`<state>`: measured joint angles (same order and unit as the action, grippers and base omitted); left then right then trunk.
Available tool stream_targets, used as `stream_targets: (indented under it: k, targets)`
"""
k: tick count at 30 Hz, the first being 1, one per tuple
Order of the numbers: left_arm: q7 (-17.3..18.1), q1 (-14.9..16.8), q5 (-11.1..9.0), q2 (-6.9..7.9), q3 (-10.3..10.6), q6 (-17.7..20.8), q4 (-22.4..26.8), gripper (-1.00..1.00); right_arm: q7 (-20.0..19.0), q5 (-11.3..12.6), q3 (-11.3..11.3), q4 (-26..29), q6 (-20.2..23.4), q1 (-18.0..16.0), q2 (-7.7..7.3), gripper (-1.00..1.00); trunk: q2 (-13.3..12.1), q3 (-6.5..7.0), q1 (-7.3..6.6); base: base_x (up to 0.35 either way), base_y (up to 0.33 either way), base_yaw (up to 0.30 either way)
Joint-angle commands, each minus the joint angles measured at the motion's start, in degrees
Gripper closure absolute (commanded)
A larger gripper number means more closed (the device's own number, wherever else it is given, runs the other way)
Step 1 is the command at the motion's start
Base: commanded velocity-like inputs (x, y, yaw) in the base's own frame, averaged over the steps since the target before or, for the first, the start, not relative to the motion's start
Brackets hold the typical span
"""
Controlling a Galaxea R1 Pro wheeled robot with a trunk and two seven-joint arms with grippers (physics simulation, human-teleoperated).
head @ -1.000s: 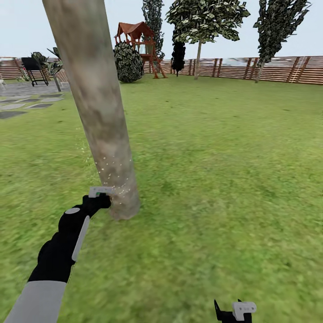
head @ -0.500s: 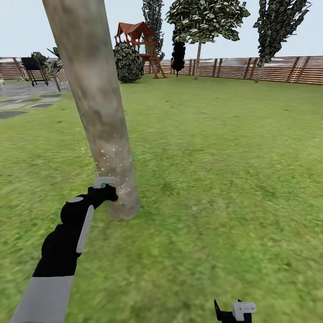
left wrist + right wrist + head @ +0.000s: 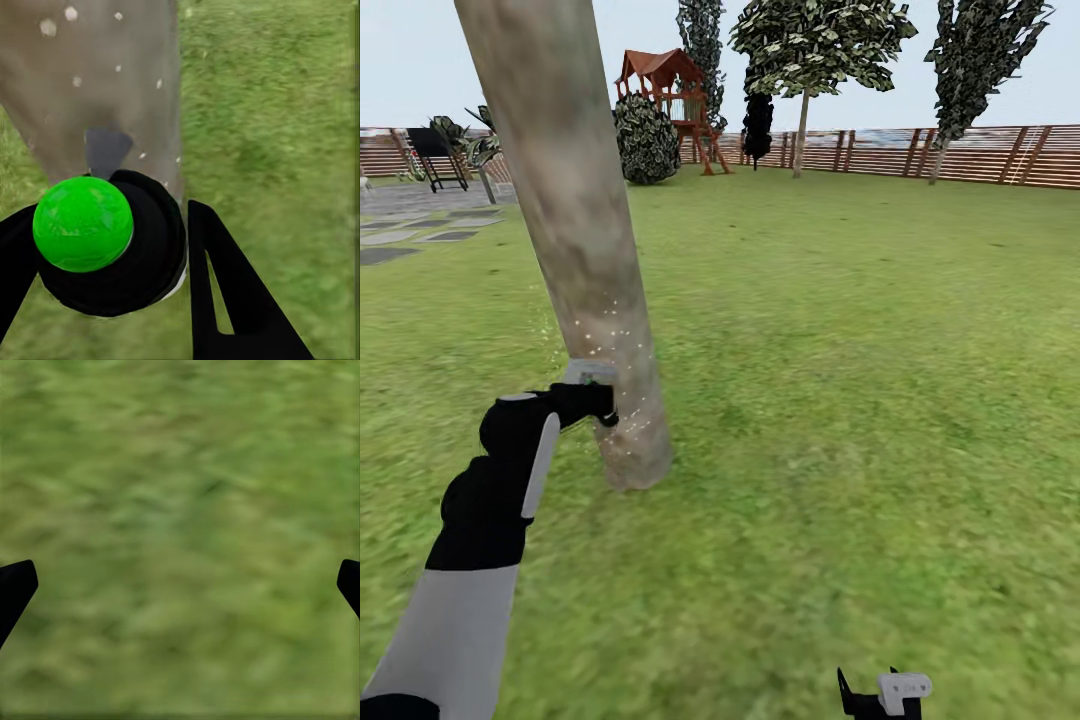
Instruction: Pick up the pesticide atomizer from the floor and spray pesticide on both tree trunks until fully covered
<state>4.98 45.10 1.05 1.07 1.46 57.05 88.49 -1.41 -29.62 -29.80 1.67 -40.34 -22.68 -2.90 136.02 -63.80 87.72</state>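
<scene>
A thick, mottled grey-brown tree trunk (image 3: 575, 230) leans up from the grass (image 3: 840, 400) at the left of the head view. My left gripper (image 3: 588, 398) is shut on the pesticide atomizer (image 3: 590, 378), held close against the trunk's lower part, where pale spray specks dot the bark. In the left wrist view the atomizer's dark body with its bright green spot (image 3: 84, 223) sits between the black fingers (image 3: 225, 292), its grey head pointing at the trunk (image 3: 90, 82). My right gripper (image 3: 880, 695) hangs low at the frame's bottom edge, open over bare grass (image 3: 180, 532).
A brown slat fence (image 3: 960, 155) rings the lawn at the back. A red playhouse (image 3: 670, 105), a round bush (image 3: 646, 138) and thin-stemmed trees (image 3: 815, 60) stand far off. Grey stone paving (image 3: 420, 225) lies at the far left.
My left arm has risen along the trunk with the atomizer, and the spray specks on the bark sit higher than before. The right gripper has not moved.
</scene>
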Motion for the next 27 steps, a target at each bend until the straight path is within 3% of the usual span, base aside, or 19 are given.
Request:
stream_targets:
  k: [1, 3, 6, 8, 12, 16, 23, 25, 27]
  targets:
    - [0.01, 0.58, 0.1, -0.04, 0.05, 0.33, 0.04, 1.0, 0.0, 0.0, 0.0, 0.0, 0.0, 0.0, 0.0, -1.0, 0.0, 0.0, 0.0, 0.0, 0.0, 0.0]
    - [0.02, 1.67, 0.13, 0.32, -0.24, 0.78, 0.09, 1.0, 0.0, 0.0, 0.0, 0.0, 0.0, 0.0, 0.0, -1.0, 0.0, 0.0, 0.0, 0.0, 0.0, 0.0]
    - [0.02, 2.01, 0.17, 1.12, -2.65, 0.85, 0.1, 1.0, 0.0, 0.0, 0.0, 0.0, 0.0, 0.0, 0.0, -1.0, 0.0, 0.0, 0.0, 0.0, 0.0, 0.0]
    - [0.1, 2.31, 0.14, 3.33, -5.72, 0.91, -0.02, 1.0, 0.0, 0.0, 0.0, 0.0, 0.0, 0.0, 0.0, -1.0, 0.0, 0.0, 0.0, 0.0, 0.0, 0.0]
    - [0.11, 2.31, 0.19, 6.51, -6.53, 0.78, -0.16, 1.0, 0.0, 0.0, 0.0, 0.0, 0.0, 0.0, 0.0, -1.0, 0.0, 0.0, 0.0, 0.0, 0.0, 0.0]
    - [0.11, 1.32, 0.46, 7.22, -6.31, -0.13, -0.5, 1.0, 0.0, 0.0, 0.0, 0.0, 0.0, 0.0, 0.0, -1.0, 0.0, 0.0, 0.0, 0.0, 0.0, 0.0]
    - [0.12, -9.33, 0.24, 6.68, -6.03, -10.05, -4.19, 1.0, 0.0, 0.0, 0.0, 0.0, 0.0, 0.0, 0.0, -1.0, 0.0, 0.0, 0.0, 0.0, 0.0, 0.0]
    - [0.11, -11.02, 0.2, 6.6, -6.03, -15.47, -6.69, 1.0, 0.0, 0.0, 0.0, 0.0, 0.0, 0.0, 0.0, -1.0, 0.0, 0.0, 0.0, 0.0, 0.0, 0.0]
    - [-0.16, -12.43, 0.28, 6.23, -5.84, -21.6, -12.7, 1.0, 0.0, 0.0, 0.0, 0.0, 0.0, 0.0, 0.0, -1.0, 0.0, 0.0, 0.0, 0.0, 0.0, 0.0]
